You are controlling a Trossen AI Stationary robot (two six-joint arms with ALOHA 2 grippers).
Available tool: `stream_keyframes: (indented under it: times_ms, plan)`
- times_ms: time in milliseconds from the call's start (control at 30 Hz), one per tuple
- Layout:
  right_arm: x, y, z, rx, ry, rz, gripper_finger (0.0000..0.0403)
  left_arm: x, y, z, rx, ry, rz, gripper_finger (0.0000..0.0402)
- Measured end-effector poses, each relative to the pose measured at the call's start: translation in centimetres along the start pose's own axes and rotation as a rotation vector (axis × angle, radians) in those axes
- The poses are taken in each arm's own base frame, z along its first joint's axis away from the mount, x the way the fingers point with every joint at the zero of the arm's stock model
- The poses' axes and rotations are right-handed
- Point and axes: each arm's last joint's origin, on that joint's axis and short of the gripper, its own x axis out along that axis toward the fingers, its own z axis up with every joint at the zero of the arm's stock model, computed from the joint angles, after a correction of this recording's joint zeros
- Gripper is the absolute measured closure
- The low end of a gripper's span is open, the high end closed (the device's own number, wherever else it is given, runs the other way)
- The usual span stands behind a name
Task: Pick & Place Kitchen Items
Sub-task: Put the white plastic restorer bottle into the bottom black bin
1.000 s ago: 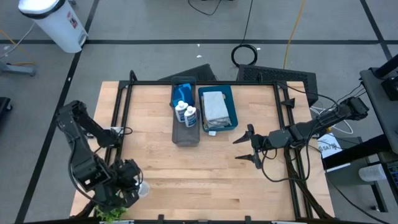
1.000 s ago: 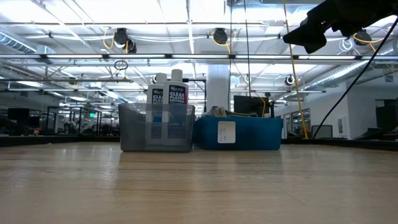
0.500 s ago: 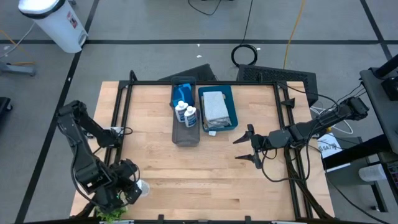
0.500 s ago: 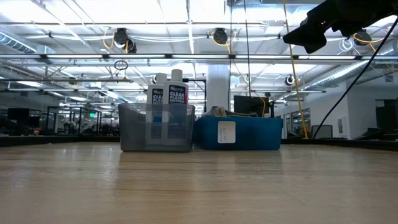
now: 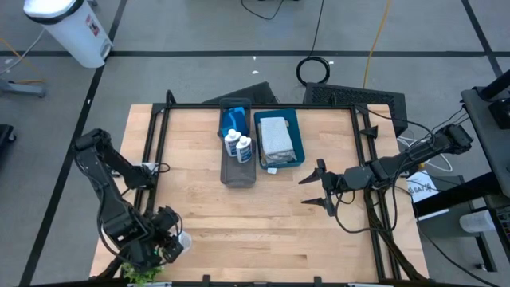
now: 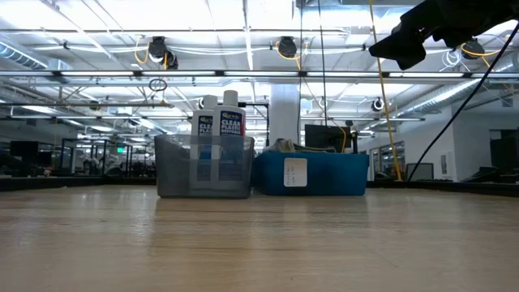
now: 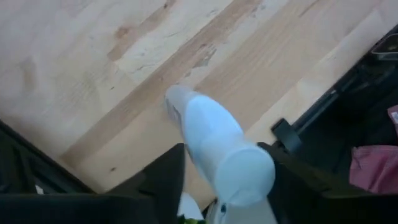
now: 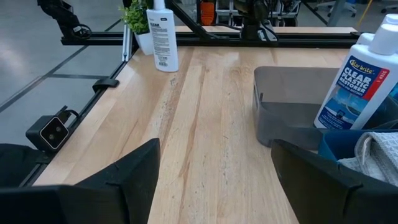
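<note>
The wooden bench (image 5: 279, 215) carried 1 upright white bottle (image 5: 182, 240) at 7 o'clock, between the left claw (image 5: 169, 237) fingers, half parted and closing; the right claw (image 5: 317, 189) waited wide.

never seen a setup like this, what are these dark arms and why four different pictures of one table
These are two robot arms at a wooden table, each ending in a two-finger gripper. One picture looks straight down from above, one looks level across the tabletop, and two come from cameras on the arms' wrists.

On the table stand a grey tray with two white bottles and a teal tray holding a folded grey cloth.

The left gripper, at the near left corner beside a small green plant, has its fingers on either side of a third white bottle standing upright there; whether it grips is unclear. The right gripper waits open and empty over the table's right side.
</note>
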Motion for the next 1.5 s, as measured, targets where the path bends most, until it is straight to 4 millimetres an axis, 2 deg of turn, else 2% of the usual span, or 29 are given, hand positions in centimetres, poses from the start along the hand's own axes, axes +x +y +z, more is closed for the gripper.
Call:
stream_keyframes:
  times_ms: [133,267,400,733,900,1000,1167,1300,1500]
  plan:
    - [0.0,0.0,0.0,0.006,0.0,0.0,0.0124,0.3,0.4,0.2,0.024,-0.038,0.011,0.028]
    - [0.0,0.0,0.0,0.034,0.001,0.0,0.0124,0.7,-0.4,1.3,0.121,-0.147,-0.032,0.0287]
    - [0.3,0.0,-0.1,0.034,0.002,0.0,0.0124,1.0,-1.7,3.3,0.247,-0.209,-0.092,0.0287]
    - [2.7,0.5,-0.7,0.001,-0.001,0.006,0.0124,4.3,-6.4,12.6,0.58,-0.285,-0.281,0.0287]
    - [4.7,1.0,-1.8,0.02,0.034,0.069,0.0124,6.4,-7.1,17.2,0.675,-0.349,-0.299,0.0287]
    - [6.1,1.2,-2.8,0.026,0.061,0.076,0.0124,7.5,-7.2,19.0,0.709,-0.378,-0.294,0.0287]
    - [8.7,1.2,-5.1,0.032,0.108,0.057,0.0124,8.0,-7.4,20.4,0.753,-0.422,-0.297,0.0287]
    - [10.7,0.5,-6.6,0.083,0.092,0.046,0.0124,8.0,-7.6,20.5,0.805,-0.459,-0.306,0.0287]
    - [12.7,0.1,-8.2,0.194,0.038,0.218,0.0124,7.9,-7.7,20.5,0.81,-0.477,-0.31,0.0287]
